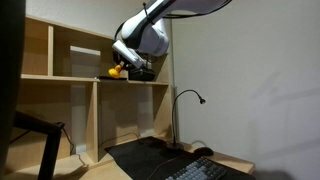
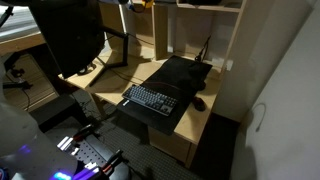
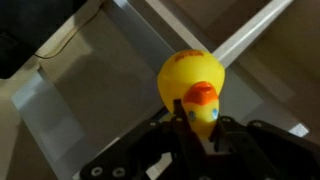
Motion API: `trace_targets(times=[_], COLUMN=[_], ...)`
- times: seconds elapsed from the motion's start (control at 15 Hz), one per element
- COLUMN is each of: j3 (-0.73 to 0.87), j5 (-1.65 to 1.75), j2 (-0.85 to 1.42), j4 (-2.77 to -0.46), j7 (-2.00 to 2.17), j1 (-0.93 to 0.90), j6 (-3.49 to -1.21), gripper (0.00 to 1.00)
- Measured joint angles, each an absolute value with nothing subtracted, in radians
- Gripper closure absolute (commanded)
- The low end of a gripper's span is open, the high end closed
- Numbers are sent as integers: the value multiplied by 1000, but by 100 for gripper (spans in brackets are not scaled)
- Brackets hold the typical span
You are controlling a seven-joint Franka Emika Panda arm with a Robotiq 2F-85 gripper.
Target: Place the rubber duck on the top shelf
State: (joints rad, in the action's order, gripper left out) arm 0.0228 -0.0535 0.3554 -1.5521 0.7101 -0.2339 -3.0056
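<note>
Rubber duck (image 3: 192, 85) is gripped by the Robotiq gripper (image 3: 198, 128), shown close up in the wrist view w/ its orange beak turned toward the cam. Jaws are narrowed onto the toy's head, and a black finger (image 3: 222, 128) is seen on each side.

In an exterior view the duck is seen at the front of the top shelf (image 1: 70, 50), in the cubby right of the upright panel and just above the shelf board. Contact w/ the board cannot be told. The gripper is extended in from the right, w/ the arm (image 1: 185, 8) angled down from the top of frame.

Lower down, a black gooseneck lamp (image 1: 188, 98) is stood at the desk's back edge. A keyboard (image 2: 150, 99) and mouse (image 2: 200, 102) are laid out on the desk, well apart from the duck.
</note>
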Motion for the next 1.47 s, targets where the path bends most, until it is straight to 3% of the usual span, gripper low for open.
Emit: trace_targets(times=[0.2, 0.27, 0.6, 1.0, 1.07, 1.27, 1.33, 1.47], j3=[73, 78, 107, 111, 108, 107, 107, 107], j5=[-31, -31, -12, -21, -28, -29, -29, -29], j2=[417, 434, 494, 643, 665, 721, 731, 741], j4=[-1428, -1409, -1362, -1084, -1037, -929, -915, -903], j7=[805, 811, 831, 900, 906, 925, 927, 928], j1=[-288, -293, -309, -320, -320, -320, -320, -320], j6=[-2970, -2970, -2938, -2921, -2910, -2849, -2848, -2848], gripper=[78, 94, 94, 94, 78, 78, 94, 94])
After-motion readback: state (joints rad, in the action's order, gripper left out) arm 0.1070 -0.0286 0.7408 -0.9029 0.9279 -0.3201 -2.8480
